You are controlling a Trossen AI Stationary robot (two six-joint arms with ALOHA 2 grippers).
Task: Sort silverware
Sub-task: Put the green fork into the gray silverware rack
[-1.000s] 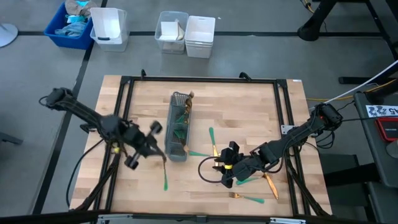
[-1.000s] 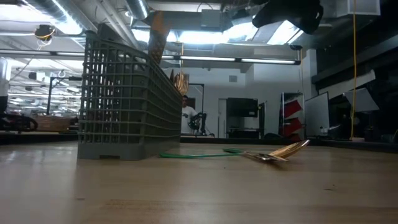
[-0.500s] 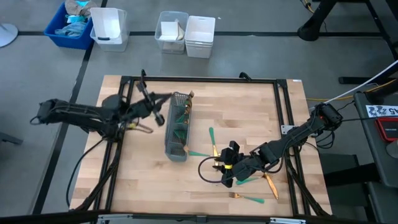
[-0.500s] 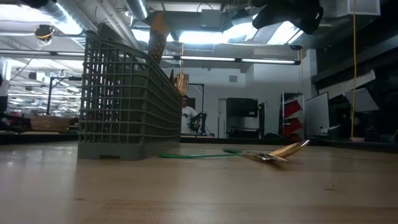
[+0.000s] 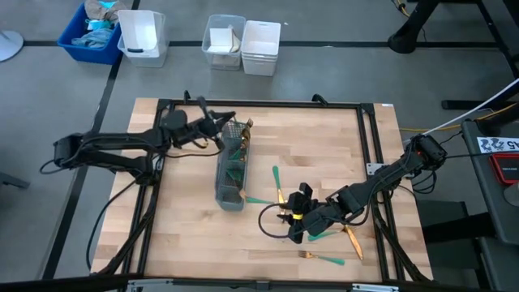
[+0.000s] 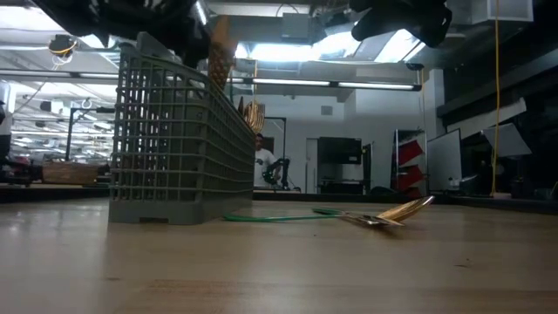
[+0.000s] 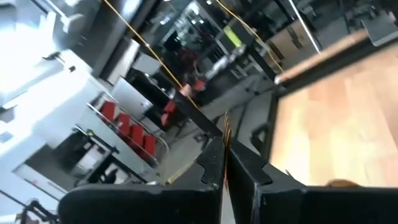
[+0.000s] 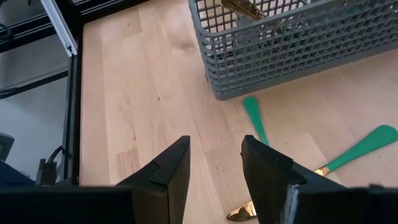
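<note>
The silverware has gold heads and teal handles. Several pieces lie loose on the table: a teal handle (image 5: 276, 174), a fork (image 5: 321, 259) and a gold knife (image 5: 353, 240). More stand in the grey mesh caddy (image 5: 232, 165), which is also in the low view (image 6: 174, 139). My left gripper (image 5: 220, 128) hovers at the caddy's far end, shut on one piece. My right gripper (image 5: 292, 219) is part open well above the table, right of the caddy's near end. Ahead of it (image 8: 214, 168) lie a teal handle (image 8: 255, 121) and a gold spoon head (image 8: 239, 213). My left gripper (image 7: 224, 163) pinches a piece of silverware between its two shut fingers. Only a thin gold strip (image 7: 226, 127) shows, sticking out past the fingertips. The piece is lifted clear of the table, by the caddy's far end. Which piece it is cannot be told.
A black frame (image 5: 259, 104) rims the wooden table. A spoon (image 6: 392, 212) and a green handle (image 6: 270, 217) lie right of the caddy in the low view. Bare wood lies left of the caddy. Bins (image 5: 243, 40) stand on the floor beyond the far edge.
My left gripper has swung from the table's near left, beside the caddy's near end, toward the far edge. It now hangs at the caddy's far end, having turned on the way. The teal handle seen under it earlier is gone from that spot. The right arm has kept still.
</note>
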